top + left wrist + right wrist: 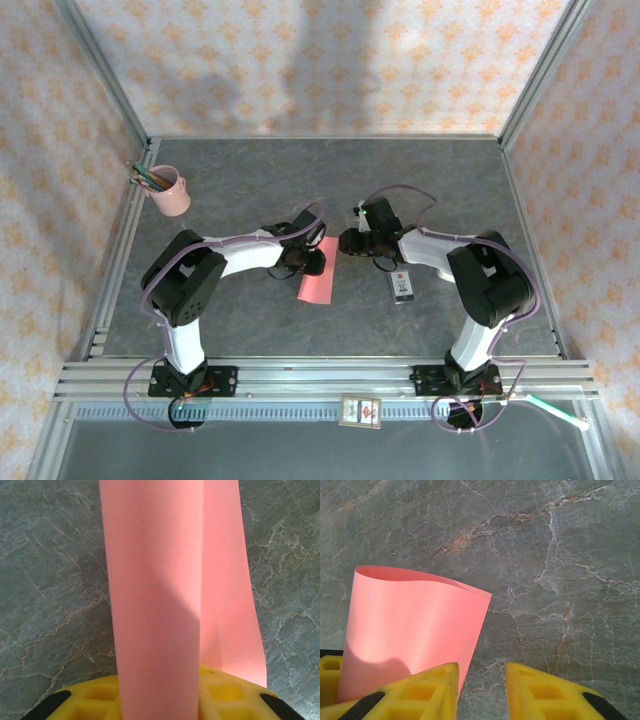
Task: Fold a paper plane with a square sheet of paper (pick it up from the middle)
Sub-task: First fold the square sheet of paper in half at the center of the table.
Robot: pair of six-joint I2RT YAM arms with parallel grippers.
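Both arms elbow-bent, wrists meeting mid-frame in the top view. Left gripper [303, 258] is part open around the square sheet of paper [317, 284], which is bent into two layers and sits just below frame centre. In the left wrist view it rises from between the yellow fingers [235, 702]. Right gripper [481, 685] is just beside it, jaws narrowly apart with bare table [560, 555] in the gap. The paper's edge lies beside its lower-left finger. Small box [403, 285] is near the right wrist. Pencil cup [172, 192] is upper left, well apart. Open surface across the upper half.

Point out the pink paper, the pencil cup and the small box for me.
pink paper [316, 285]: top external view, lower flat part.
pencil cup [172, 195]: top external view, pink side wall.
small box [403, 285]: top external view, middle of top face.
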